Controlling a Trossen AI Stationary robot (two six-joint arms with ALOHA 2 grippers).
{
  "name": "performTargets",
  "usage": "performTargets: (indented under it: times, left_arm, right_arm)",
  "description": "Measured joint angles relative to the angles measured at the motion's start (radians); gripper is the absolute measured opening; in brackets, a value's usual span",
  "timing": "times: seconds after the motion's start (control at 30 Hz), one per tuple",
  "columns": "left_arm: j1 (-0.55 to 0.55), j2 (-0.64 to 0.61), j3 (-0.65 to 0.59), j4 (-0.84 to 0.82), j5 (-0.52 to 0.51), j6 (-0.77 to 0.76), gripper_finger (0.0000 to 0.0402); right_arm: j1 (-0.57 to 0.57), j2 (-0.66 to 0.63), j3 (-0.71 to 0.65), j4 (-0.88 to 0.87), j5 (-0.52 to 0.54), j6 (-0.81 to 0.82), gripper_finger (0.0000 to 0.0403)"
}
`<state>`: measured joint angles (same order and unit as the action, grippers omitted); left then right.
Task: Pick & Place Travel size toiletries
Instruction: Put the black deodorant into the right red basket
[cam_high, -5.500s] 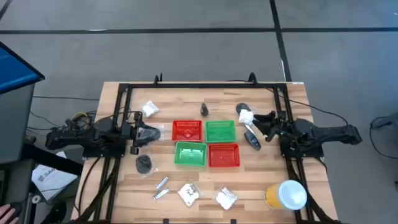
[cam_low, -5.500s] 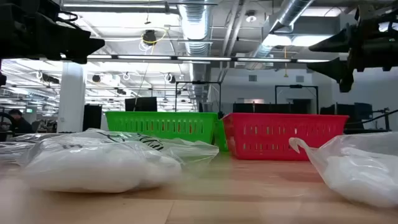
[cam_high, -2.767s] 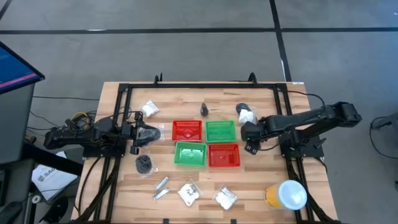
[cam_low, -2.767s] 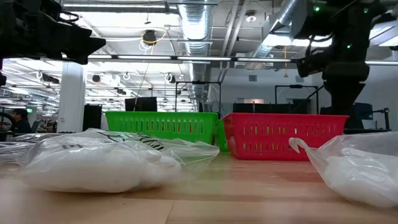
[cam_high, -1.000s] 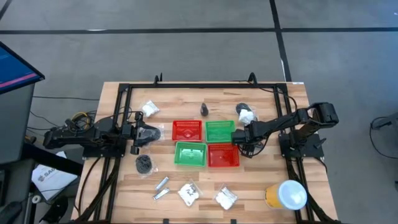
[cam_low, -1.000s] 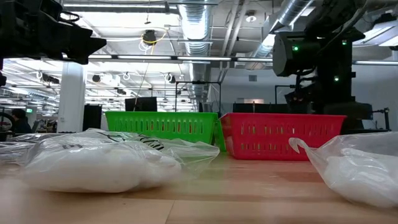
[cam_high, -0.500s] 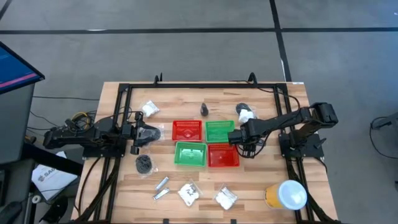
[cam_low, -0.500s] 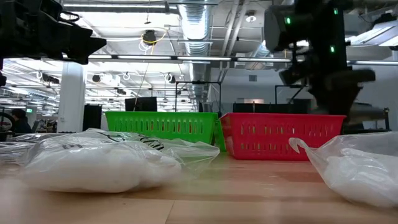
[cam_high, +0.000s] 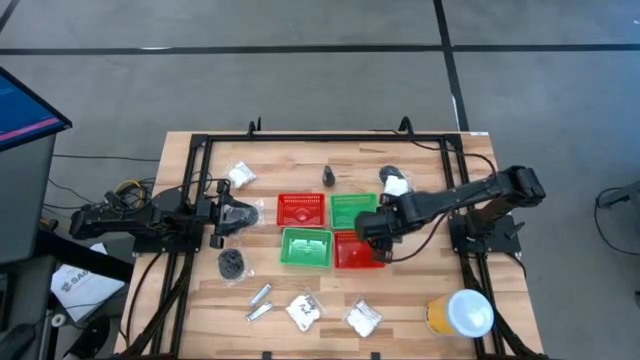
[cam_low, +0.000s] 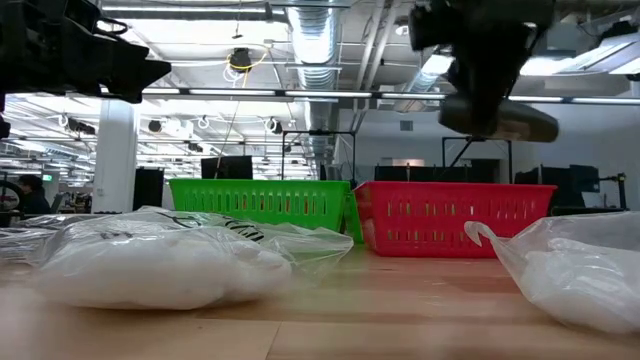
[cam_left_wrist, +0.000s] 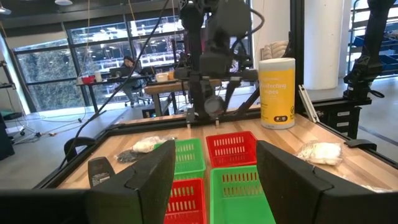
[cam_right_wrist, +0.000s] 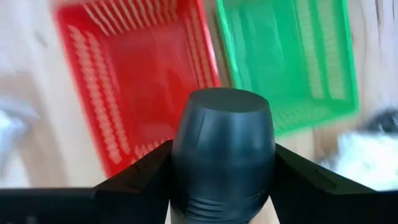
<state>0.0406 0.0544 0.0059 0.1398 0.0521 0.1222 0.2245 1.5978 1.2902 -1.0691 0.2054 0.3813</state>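
Right gripper (cam_high: 372, 229) clamped on dark mini bottle (cam_right_wrist: 222, 158), held between its jaws | below jaws: red basket's rim, green basket (cam_right_wrist: 286, 59) beside | left gripper (cam_high: 243, 213) parked at table's left edge, jaws apart.

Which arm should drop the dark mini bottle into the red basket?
Right. The right gripper already holds the dark mini bottle over the rim of the near red basket. The left gripper waits at the table's left side.
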Motion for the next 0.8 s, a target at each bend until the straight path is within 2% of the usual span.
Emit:
performTargets:
  times: [0.23,0.57,0.8]
  left_arm:
    - [0.000,0.000,0.000,0.002,0.000,0.000,0.0213]
    - [0.000,0.021,0.000,0.002,0.000,0.000,0.0213]
    - [0.000,0.058,0.000,0.026,-0.001,0.000,0.0213]
  right_arm:
    - [0.047,0.015,-0.001,0.104,-0.004,0.009,0.0212]
    - [0.077,0.147,-0.001,0.216,-0.005,0.011,0.0201]
    - [0.070,0.186,0.003,0.227,-0.003,0.005,0.0228]
